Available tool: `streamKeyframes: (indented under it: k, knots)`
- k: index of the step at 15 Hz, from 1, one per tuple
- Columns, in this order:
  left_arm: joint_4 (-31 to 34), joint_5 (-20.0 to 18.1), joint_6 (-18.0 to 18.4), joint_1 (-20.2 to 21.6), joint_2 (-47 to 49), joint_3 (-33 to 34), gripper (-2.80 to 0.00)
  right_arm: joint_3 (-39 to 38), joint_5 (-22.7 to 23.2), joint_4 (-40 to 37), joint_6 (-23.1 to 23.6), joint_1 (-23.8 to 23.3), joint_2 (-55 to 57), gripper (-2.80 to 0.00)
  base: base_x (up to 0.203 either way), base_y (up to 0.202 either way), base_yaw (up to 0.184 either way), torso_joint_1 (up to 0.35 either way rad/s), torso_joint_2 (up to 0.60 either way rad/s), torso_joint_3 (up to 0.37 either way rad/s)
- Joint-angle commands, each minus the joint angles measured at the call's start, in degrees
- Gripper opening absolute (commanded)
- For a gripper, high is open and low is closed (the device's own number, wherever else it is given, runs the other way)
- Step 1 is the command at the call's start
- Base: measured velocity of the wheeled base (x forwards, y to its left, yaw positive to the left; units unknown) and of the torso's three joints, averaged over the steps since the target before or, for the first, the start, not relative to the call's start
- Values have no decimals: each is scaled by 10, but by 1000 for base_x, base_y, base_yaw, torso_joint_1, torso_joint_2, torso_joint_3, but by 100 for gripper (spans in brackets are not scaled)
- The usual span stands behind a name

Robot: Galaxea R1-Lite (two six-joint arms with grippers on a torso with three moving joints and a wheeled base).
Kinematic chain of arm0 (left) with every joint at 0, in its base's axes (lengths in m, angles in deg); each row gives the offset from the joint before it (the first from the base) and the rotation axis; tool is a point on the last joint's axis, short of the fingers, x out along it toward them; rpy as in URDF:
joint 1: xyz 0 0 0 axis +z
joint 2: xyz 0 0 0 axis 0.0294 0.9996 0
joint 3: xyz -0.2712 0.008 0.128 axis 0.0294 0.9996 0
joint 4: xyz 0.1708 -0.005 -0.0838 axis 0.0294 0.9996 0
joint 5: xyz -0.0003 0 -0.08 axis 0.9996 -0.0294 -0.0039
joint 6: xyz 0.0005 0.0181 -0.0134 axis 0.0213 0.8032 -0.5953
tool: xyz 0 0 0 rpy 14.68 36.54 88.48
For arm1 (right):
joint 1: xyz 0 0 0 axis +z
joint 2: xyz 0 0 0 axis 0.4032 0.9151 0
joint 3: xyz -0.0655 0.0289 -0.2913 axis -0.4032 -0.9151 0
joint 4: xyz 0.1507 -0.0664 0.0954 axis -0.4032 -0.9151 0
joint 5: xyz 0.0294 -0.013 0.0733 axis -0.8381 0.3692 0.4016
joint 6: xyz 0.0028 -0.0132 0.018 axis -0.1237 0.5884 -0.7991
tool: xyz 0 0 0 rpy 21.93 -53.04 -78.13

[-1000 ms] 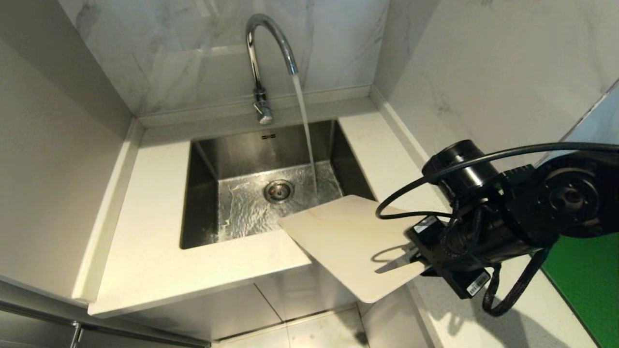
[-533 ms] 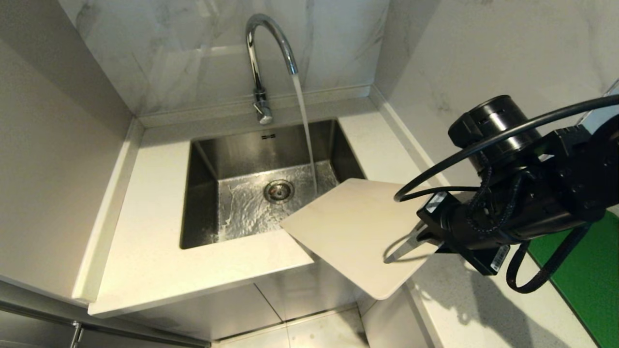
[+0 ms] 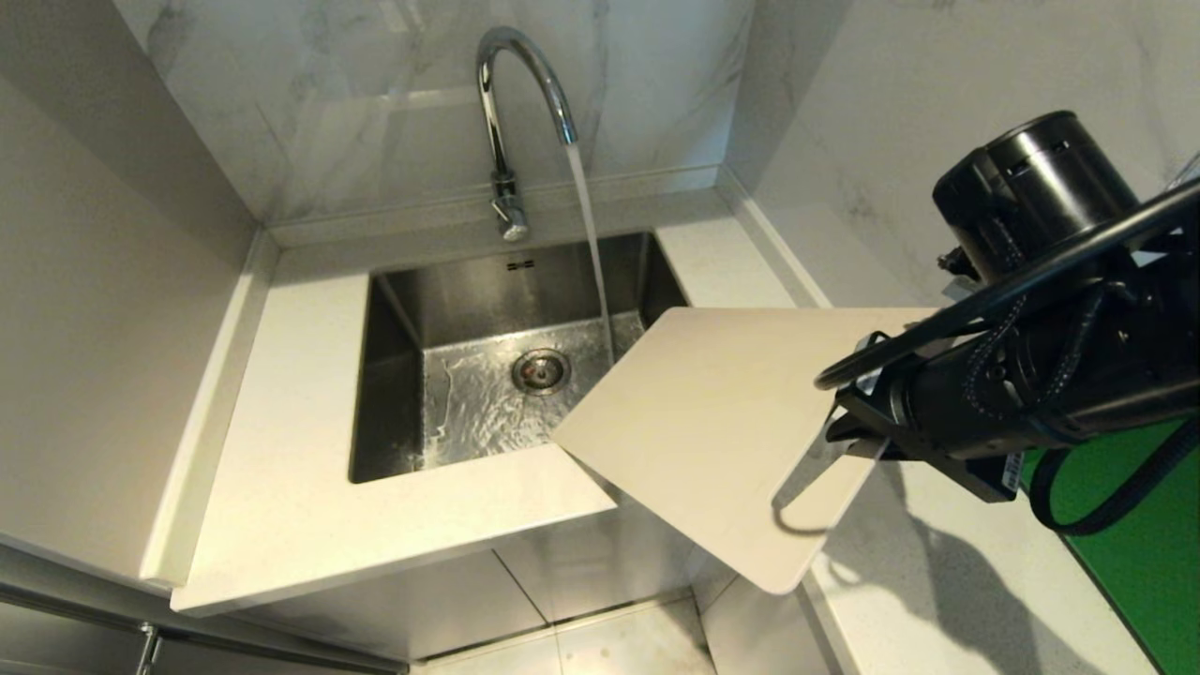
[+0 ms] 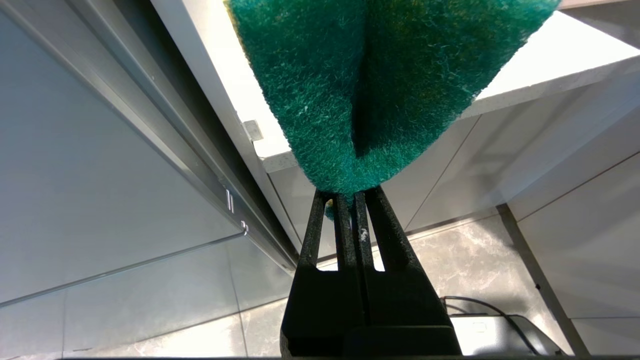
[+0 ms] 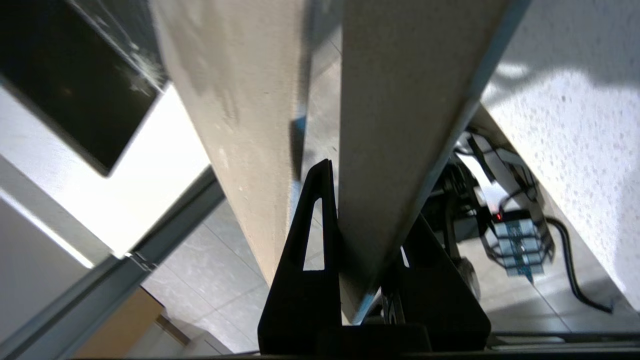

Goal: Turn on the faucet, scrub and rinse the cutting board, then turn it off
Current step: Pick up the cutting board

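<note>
Water runs from the chrome faucet (image 3: 511, 112) in a stream (image 3: 591, 253) into the sink. The cream-white cutting board (image 3: 722, 422) is held in the air over the sink's right front corner, tilted, its far corner close to the stream. My right gripper (image 3: 858, 436) is shut on its right end. In the right wrist view one finger (image 5: 320, 210) passes through the slot handle and the gripper (image 5: 350, 200) pinches the end strip of the board (image 5: 400, 100). My left gripper (image 4: 350, 197), outside the head view, is shut on a green scouring pad (image 4: 370, 75).
The steel sink (image 3: 394, 375) has a wet floor and a round drain (image 3: 541, 368). White countertop (image 3: 300, 487) surrounds it, with marble walls behind and to the right. The faucet's lever (image 3: 514, 228) is at its base. A green surface (image 3: 1153, 562) lies at far right.
My right arm has risen and rolled, lifting the cutting board and tipping it up; its far corner now stands higher beside the water stream. The water keeps running.
</note>
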Motion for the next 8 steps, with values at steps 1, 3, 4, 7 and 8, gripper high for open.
streamKeyframes:
  k: [1,3,4,7,8]
  knots:
    - [0,0,0,0,0,0,-280,37,1,-2,4,-4,-1,-280,0,0,0,0,0,0]
    - [0,0,0,0,0,0,-280,74,2,-6,15,-10,2,-280,0,0,0,0,0,0]
    - [0,0,0,1,0,0,-280,97,2,-17,29,-14,3,-280,0,0,0,0,0,0]
    - [0,0,0,1,0,0,-280,135,4,-52,97,-24,5,-280,0,0,0,0,0,0]
    - [0,0,0,0,0,0,-280,137,4,-53,124,-26,3,-280,0,0,0,0,0,0]
